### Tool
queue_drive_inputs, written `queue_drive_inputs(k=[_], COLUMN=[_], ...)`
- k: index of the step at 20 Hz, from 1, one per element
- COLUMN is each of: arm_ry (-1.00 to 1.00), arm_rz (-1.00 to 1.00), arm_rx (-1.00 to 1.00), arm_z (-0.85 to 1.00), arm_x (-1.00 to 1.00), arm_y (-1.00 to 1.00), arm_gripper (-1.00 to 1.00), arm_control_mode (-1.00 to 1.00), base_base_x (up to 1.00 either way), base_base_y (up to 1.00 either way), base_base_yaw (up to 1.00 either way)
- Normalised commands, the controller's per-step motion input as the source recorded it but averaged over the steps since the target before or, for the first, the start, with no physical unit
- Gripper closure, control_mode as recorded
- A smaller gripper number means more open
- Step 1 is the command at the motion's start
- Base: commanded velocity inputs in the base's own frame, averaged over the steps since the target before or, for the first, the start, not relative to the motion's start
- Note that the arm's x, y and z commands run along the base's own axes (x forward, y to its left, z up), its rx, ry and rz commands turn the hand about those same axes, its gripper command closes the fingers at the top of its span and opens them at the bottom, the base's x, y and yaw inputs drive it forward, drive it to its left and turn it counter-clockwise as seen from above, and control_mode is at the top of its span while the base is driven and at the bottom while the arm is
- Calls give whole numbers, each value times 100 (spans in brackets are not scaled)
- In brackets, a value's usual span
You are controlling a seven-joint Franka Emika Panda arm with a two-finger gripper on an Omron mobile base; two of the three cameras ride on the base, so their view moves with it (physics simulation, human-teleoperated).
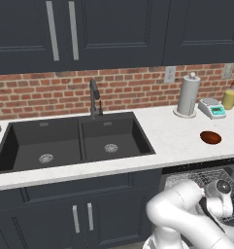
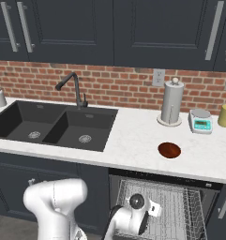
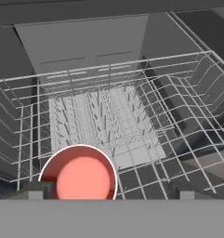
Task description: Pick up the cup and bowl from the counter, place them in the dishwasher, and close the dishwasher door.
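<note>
Altogether one cup (image 3: 78,176) and one bowl (image 1: 210,137) show: the cup sits low in the dishwasher's (image 2: 161,206) wire rack, between the end effector's (image 3: 108,193) two dark fingertips (image 3: 34,190), while the bowl lies on the desk (image 1: 172,141) near its front edge, well apart from the paper towel roll (image 1: 188,95), scale (image 1: 211,108) and yellow jar (image 1: 229,99). Whether the fingers grip the cup I cannot tell, since the picture's bottom cuts them off.
</note>
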Motion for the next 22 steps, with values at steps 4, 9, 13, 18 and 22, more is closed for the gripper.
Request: queue_drive_inputs(k=[4, 9, 13, 18, 22], arm_ry=[0, 8, 17, 3, 0], arm_rz=[0, 0, 0, 1, 9], arm_rx=[1, 0, 0, 1, 0], arm_z=[97, 100, 100, 100, 100], arm_x=[-19, -12, -24, -39, -30], arm_y=[-1, -16, -32, -12, 0], arm_gripper=[-100, -100, -100, -100, -100], arm_control_mode=[-100, -100, -100, -100, -100], base_base_x=[0, 0, 0, 0, 0], base_base_y=[0, 0, 0, 0, 0], base_base_yaw=[0, 0, 0, 0, 0])
